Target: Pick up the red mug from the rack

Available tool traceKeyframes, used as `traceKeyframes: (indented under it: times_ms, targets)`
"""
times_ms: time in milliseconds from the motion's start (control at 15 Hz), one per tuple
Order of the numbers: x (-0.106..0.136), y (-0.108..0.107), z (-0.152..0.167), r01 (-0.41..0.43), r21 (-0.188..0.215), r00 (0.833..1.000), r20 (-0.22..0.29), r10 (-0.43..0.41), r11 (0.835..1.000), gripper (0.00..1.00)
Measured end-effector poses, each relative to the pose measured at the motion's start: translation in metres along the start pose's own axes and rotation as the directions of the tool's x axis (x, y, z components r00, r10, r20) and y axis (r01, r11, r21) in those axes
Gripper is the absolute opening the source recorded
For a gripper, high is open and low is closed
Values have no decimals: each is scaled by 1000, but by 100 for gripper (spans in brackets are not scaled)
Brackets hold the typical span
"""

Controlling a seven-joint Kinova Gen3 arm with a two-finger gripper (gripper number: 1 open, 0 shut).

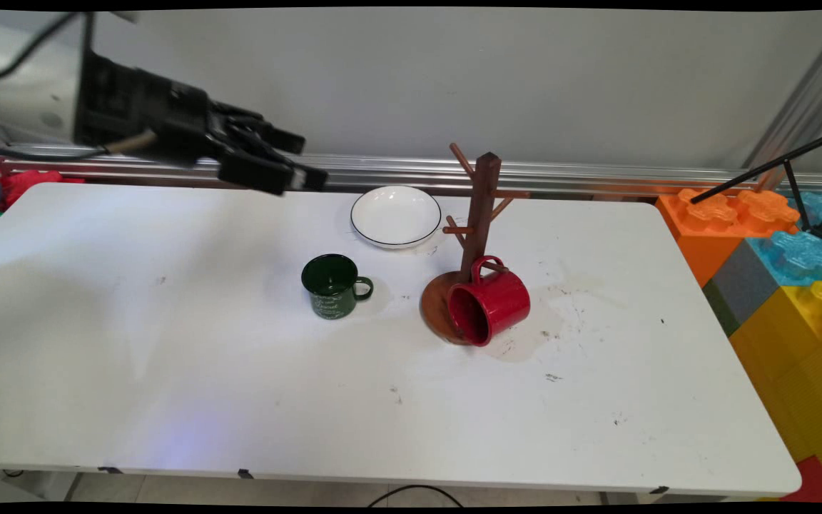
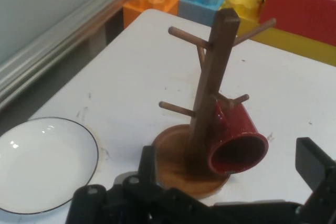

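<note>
Green enamel mug (image 1: 332, 285) upright on the table (image 1: 168, 357); red mug (image 1: 491, 303) hung by its handle on the wooden mug tree (image 1: 481, 214), likely rigid, smooth-glazed, best taken by rim or handle; white plate (image 1: 395, 215) behind; tool (image 1: 297, 160) raised, fingers apart, empty.

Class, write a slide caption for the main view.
Empty claw hovers above the table beside a plate, green mug and red mug hung on a wooden rack.
</note>
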Motion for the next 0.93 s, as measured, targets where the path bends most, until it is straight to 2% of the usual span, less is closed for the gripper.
traceKeyframes:
  times_ms: [267,933]
  targets:
    - [-8,25,35,32,26,999,18,-32,999,100]
    - [-29,74,98,82,46,994,65,-85,996,100]
